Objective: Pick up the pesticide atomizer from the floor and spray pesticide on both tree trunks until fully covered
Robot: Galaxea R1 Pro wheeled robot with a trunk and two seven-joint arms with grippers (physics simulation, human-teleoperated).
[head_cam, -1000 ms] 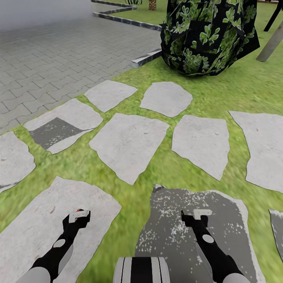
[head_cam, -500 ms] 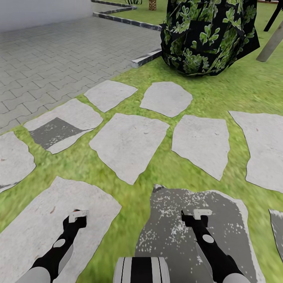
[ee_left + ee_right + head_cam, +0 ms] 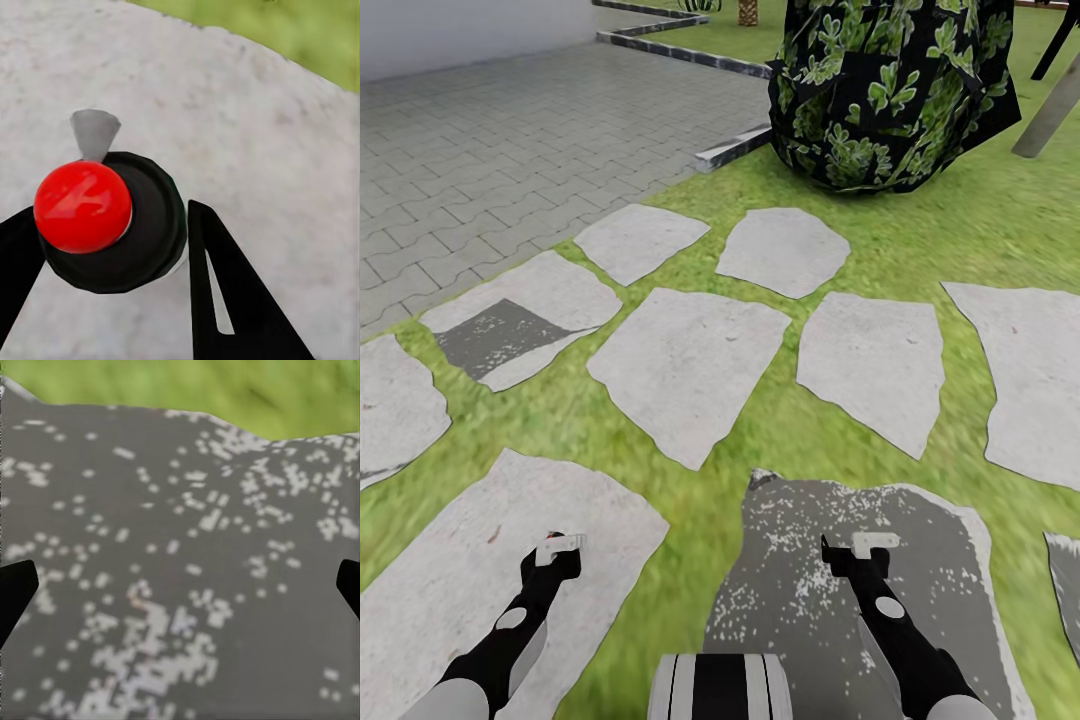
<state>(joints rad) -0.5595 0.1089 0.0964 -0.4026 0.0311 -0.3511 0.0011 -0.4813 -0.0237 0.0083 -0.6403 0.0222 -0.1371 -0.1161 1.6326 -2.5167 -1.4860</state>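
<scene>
The black round-bodied pesticide atomizer with a red ball cap (image 3: 101, 221) is sitting between the fingers of the left tool (image 3: 112, 285), which are closing around its body, over a pale grey stepping stone (image 3: 470, 580) at the near left. The right tool (image 3: 863, 552) is hanging with its fingers spread wide apart over a dark speckled stone (image 3: 180, 585). Farther off, green grass (image 3: 800, 420) is running up to a black-leaved bush (image 3: 890, 90) and grey brick paving (image 3: 490, 150).
</scene>
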